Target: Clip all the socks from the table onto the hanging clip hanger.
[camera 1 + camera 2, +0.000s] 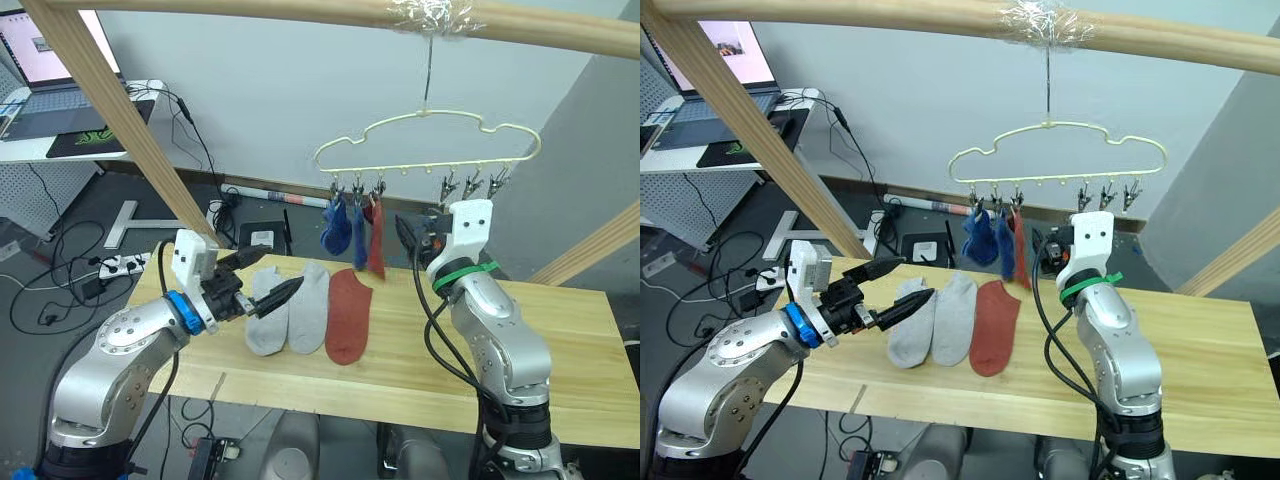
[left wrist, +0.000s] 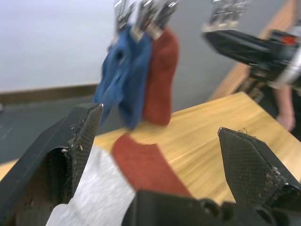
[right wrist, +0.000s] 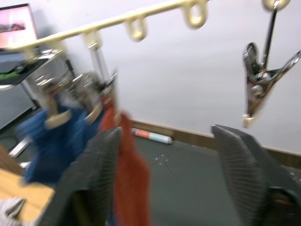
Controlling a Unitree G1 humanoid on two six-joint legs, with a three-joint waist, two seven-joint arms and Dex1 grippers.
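— What lies closest?
— The left claw (image 1: 262, 278), released, its black fingers spread well above the worktop (image 1: 560, 340); the lower fingertip hangs over the nearer grey sock (image 1: 266, 315).
— And the socks on the planks?
— Three lie flat side by side near the worktop's middle: that grey sock, a second grey sock (image 1: 310, 308) touching it, then a rust red sock (image 1: 348, 315) beside those.
— The rest?
— Two blue socks (image 1: 340, 228) and one hanging red sock (image 1: 376, 238) dangle from three clips at the left end of the clip hanger (image 1: 430, 140); three metal clips (image 1: 470, 184) at its right end hang bare.
— The hanger itself?
— Hooked by its wire over a wooden pole (image 1: 300, 12) overhead.
— The right claw (image 3: 169, 155)?
— Raised near the hanging red sock, fingers apart, gripping nothing; one bare clip (image 3: 258, 89) hangs just above it.
— Beyond?
— A laptop (image 1: 45, 60) on a side desk; cables (image 1: 60, 290) on the floor.
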